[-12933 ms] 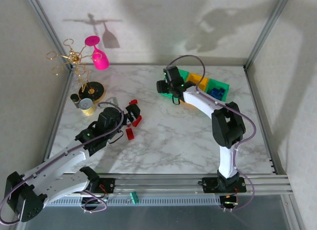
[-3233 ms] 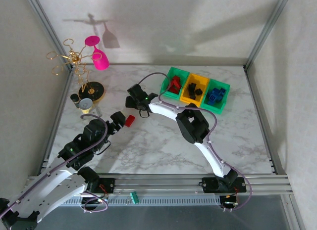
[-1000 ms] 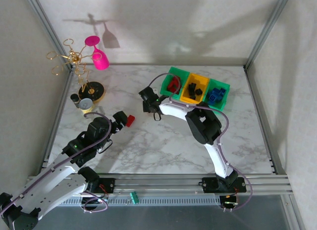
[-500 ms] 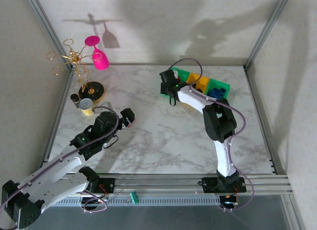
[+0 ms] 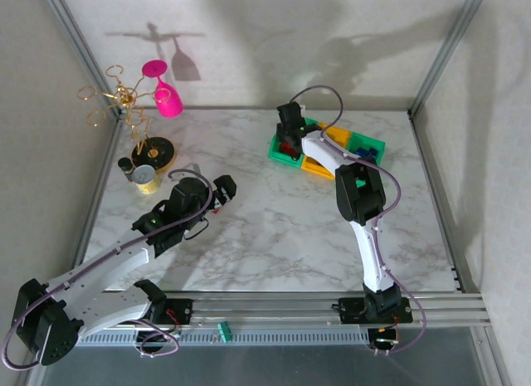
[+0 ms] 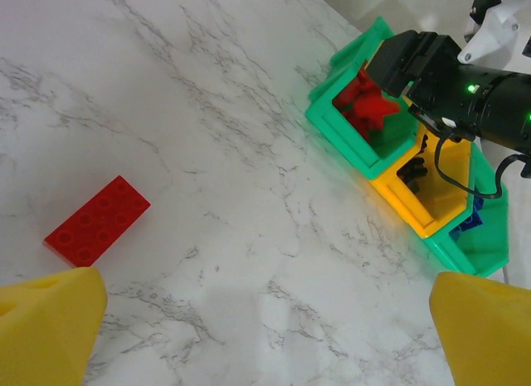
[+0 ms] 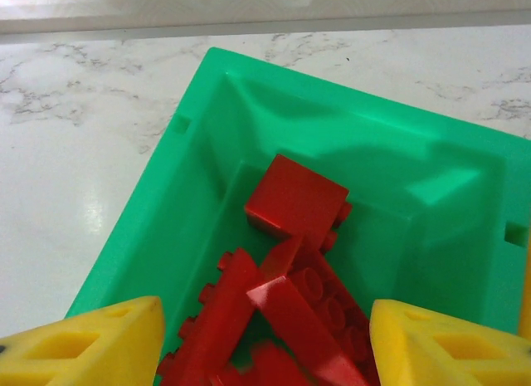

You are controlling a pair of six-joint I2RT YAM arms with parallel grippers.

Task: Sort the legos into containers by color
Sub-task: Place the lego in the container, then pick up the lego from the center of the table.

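Right arm has swung over from mid-worktop since a second ago: the right gripper (image 7: 261, 320) now hangs wide open and empty over the end green bin (image 7: 166, 195), right above a pile of red legos (image 7: 294, 203). Left gripper (image 6: 265, 320) has crept forward too, fingers spread, nothing held. Its wrist view gives a clean look at one red brick (image 6: 97, 220) flat on the worktop (image 6: 249, 112), which the top view mostly hides under the gripper.
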